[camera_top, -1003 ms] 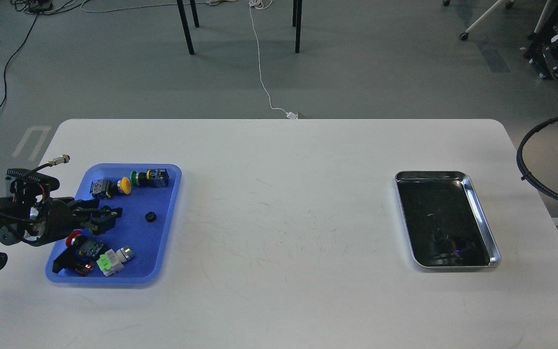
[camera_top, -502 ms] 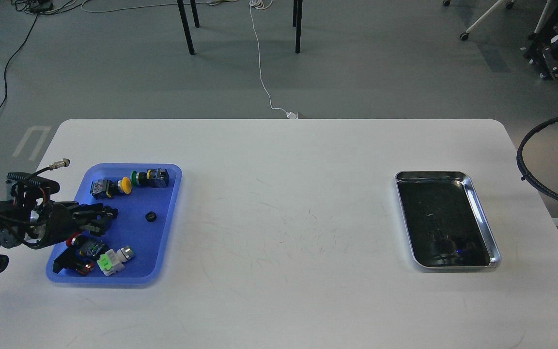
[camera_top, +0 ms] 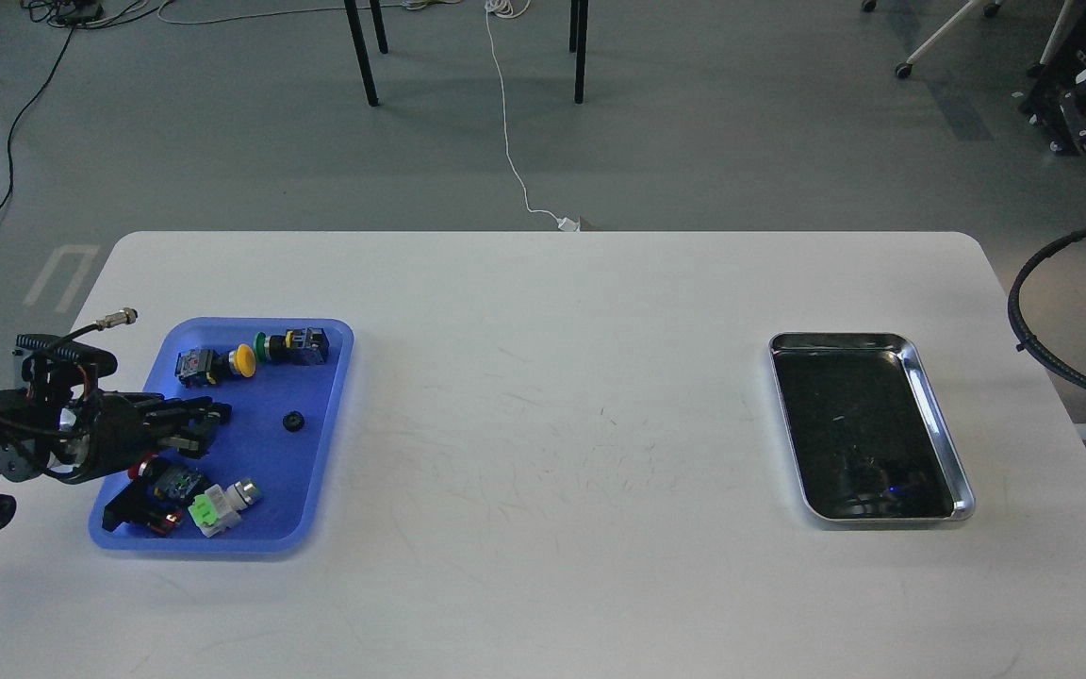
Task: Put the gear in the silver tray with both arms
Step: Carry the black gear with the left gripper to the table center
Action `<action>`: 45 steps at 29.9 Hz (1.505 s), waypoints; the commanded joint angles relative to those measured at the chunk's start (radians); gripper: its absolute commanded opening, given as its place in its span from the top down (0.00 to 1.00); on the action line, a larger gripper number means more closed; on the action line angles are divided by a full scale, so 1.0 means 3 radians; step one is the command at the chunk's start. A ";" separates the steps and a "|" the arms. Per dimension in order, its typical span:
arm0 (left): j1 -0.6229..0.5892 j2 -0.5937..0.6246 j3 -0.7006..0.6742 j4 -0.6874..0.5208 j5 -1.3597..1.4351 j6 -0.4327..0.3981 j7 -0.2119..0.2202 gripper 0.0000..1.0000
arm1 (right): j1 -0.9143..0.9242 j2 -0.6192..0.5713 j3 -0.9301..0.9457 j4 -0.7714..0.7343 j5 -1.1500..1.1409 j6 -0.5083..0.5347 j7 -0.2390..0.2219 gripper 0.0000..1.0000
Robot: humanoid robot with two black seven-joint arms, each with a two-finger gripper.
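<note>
The gear (camera_top: 292, 422) is a small black round part lying on the blue plastic tray (camera_top: 321, 471), right of its middle. My left gripper (camera_top: 210, 422) hovers over the tray's left half, pointing right at the gear and a short way left of it. Its fingers stand slightly apart and hold nothing. The silver tray (camera_top: 939, 424) lies on the right side of the white table (camera_top: 552, 377); its dark bottom holds nothing. Of my right arm, only black cable hoses (camera_top: 1033, 311) show at the right edge; its gripper is out of view.
The blue tray also holds several push-button switches: a yellow one (camera_top: 242, 359), a green one (camera_top: 263, 346), a red one (camera_top: 139, 466) and a white-and-green one (camera_top: 218, 507). Table legs and cables lie on the floor behind.
My left gripper has nearly closed and come down a little over the blue tray. The gear and both trays have not moved.
</note>
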 commanded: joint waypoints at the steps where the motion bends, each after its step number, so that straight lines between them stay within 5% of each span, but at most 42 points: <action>1: -0.0186 0.0317 -0.0022 -0.0327 -0.0011 -0.0023 -0.0030 0.88 | 0.0010 -0.0005 0.0003 0.0003 0.0002 0.0000 0.0000 0.00; 9: -0.1024 0.0497 -0.0053 -0.1105 -0.0021 -0.0069 0.0001 0.88 | -0.0061 -0.0209 -0.0002 0.0166 0.0002 0.0000 0.0000 0.00; 18: -0.1572 -0.0525 -0.0043 -0.1121 -0.0011 -0.0401 0.0174 0.88 | -0.0767 -0.0751 0.0003 0.0948 -0.0003 0.0000 0.0000 0.00; 27: -0.1439 -0.1833 0.0156 -0.0661 0.0117 -0.0437 0.0349 0.88 | -0.1610 -0.1369 -0.0013 0.2006 -0.0013 0.0000 0.0005 0.00; 45: -0.0954 -0.2816 0.0300 0.0111 0.0403 -0.0432 0.0466 0.86 | -0.2112 -0.1600 0.0008 0.2549 -0.0008 0.0000 0.0051 0.00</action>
